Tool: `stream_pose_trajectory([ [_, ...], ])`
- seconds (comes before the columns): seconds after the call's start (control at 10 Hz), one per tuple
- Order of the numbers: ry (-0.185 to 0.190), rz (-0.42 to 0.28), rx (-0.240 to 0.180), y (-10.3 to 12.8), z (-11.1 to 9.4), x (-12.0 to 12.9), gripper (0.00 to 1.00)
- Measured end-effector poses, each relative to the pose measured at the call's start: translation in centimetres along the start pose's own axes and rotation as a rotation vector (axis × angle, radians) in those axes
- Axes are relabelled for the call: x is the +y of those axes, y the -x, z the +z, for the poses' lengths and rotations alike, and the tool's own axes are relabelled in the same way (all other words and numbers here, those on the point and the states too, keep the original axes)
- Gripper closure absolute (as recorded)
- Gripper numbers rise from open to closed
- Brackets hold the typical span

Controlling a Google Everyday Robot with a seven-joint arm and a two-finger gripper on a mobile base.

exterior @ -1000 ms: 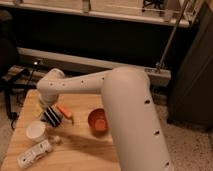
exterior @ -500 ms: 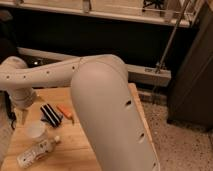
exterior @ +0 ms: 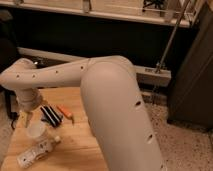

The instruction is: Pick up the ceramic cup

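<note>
Now logging 1 clear change: over the last 1 s my arm (exterior: 55,77) has swung left across the wooden table (exterior: 75,147). My pincer (exterior: 25,119) has gone from above the black striped item (exterior: 50,115) to the table's left edge. It hangs just beside the upper-left rim of the ceramic cup (exterior: 36,131), slightly above it and not around it. Open or closed: cannot tell from this view.

The cup stands upright near the left front of the table. It sits just behind the clear plastic bottle (exterior: 36,152), which lies on its side with its white cap toward the cup. A small orange object (exterior: 65,112) lies just right of the black item. My arm now hides the orange-red bowl that showed earlier.

Judgement: approach phase, cup not yet grasped. The pincer likely needs to shift right over the rim and then descend. Risk: nudging the cup into the bottle.

Writing: none legible; bottle label unreadable.
</note>
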Motion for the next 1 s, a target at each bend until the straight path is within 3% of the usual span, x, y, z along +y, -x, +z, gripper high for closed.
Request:
stream_pose_trajectory([
  [0.2,0.055,-0.001,-0.047,-0.1,1.9,0.5,0.20],
  [0.4,0.093,-0.011,-0.067,0.1,4.0,1.1,0.20],
  [0.7,0.115,-0.019,-0.051,0.3,7.6,1.1,0.22],
  [1.0,0.103,0.000,-0.047,0.7,8.9,-0.2,0.51],
])
